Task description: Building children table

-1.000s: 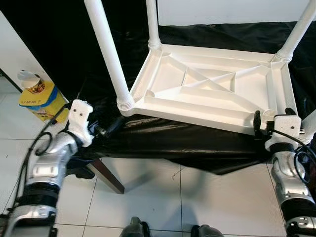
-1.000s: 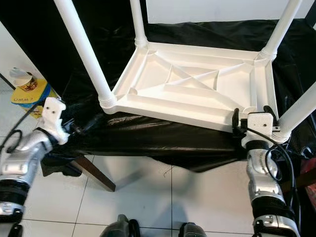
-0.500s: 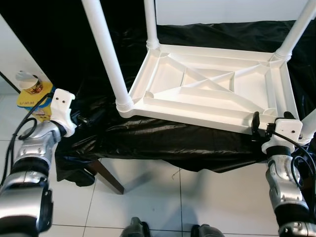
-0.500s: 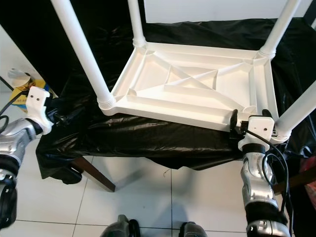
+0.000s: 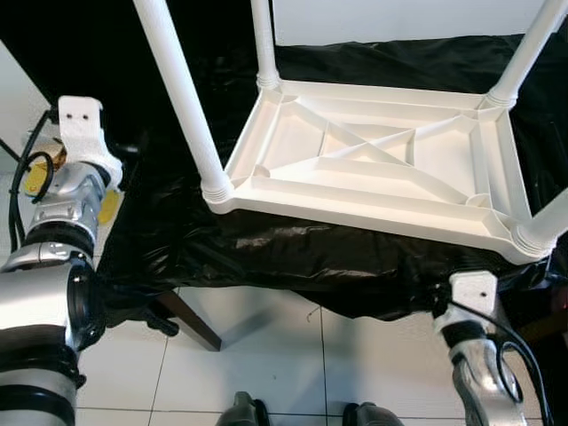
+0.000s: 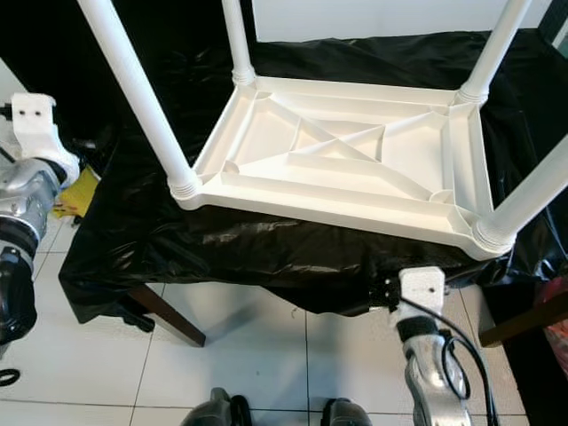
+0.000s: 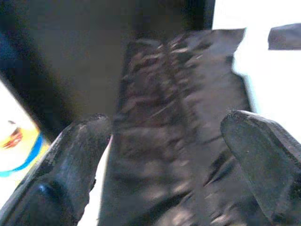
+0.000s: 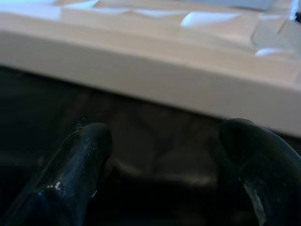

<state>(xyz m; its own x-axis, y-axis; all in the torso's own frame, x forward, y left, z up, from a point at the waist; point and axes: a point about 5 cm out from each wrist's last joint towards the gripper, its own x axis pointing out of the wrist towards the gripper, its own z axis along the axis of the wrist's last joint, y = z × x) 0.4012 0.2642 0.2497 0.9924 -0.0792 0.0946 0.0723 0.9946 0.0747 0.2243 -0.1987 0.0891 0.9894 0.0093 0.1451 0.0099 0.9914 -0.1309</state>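
The white plastic children's table point(image 5: 373, 164) lies upside down on a surface draped in a black sheet point(image 5: 293, 253). Its legs stand upward: the near-left leg point(image 5: 182, 98), a far-left leg point(image 5: 263, 40), a far-right leg point(image 5: 524, 53) and the near-right leg point(image 5: 546, 226). My left gripper point(image 7: 164, 136) is open and empty, raised at the sheet's left side, well left of the near-left leg. My right gripper point(image 8: 164, 141) is open and empty too. It hangs low in front of the sheet's edge, under the table's near-right corner, with the white rim point(image 8: 141, 61) just above its fingers.
A yellow and blue box point(image 6: 75, 191) sits on the floor behind my left arm. A brown wooden leg point(image 5: 191, 319) of the draped support slants down at the front left. White tile floor point(image 5: 266, 355) lies in front, with my feet point(image 5: 248, 413) at the bottom.
My left arm has swung up and to the left, away from the sheet's front edge. My right gripper has dropped from the table's near-right corner to below the sheet's edge.
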